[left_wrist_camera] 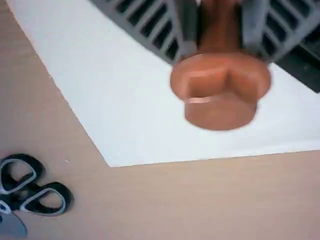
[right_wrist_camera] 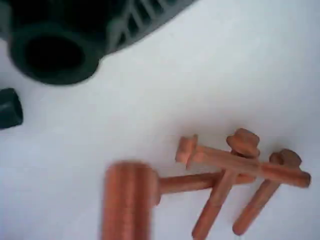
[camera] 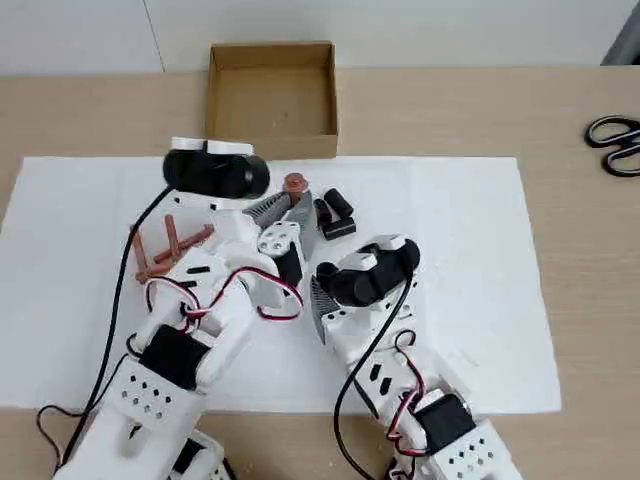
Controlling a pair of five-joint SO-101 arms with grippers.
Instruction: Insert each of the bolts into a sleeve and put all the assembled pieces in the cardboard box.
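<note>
Holding a bolt: left gripper (left_wrist_camera: 218, 40) is clenched on the shaft of one bolt (left_wrist_camera: 220, 90). The hex head sticks out free past the fingertips, over the sheet's far part, in front of the box.
Holding a sleeve: right gripper (right_wrist_camera: 55, 45) is grasping one black sleeve (right_wrist_camera: 75, 70) with its open bore facing the wrist camera. It sits over the middle of the sheet, close beside the left arm's wrist.
Loose bolts (camera: 165, 250): four copper ones lie in a crossed heap on the left part of the sheet, touching one another, well apart from the box.
Blurred shaft (right_wrist_camera: 127, 200): one more copper shaft shows close up in the right wrist view. Whether it is the held bolt, I cannot tell.
Loose sleeves (camera: 335, 215): at least two black ones lie together on the sheet, just right of the held bolt's head. The exact count is unclear.
Box (camera: 272, 145): one, cardboard and open-topped, at the worktop's far edge, its near wall touching the sheet's far edge.
Sheet (camera: 480, 250): one white sheet covering the middle of the worktop (camera: 90, 110).
Scissors (camera: 615, 145): one pair at the right edge, off the sheet.
</note>
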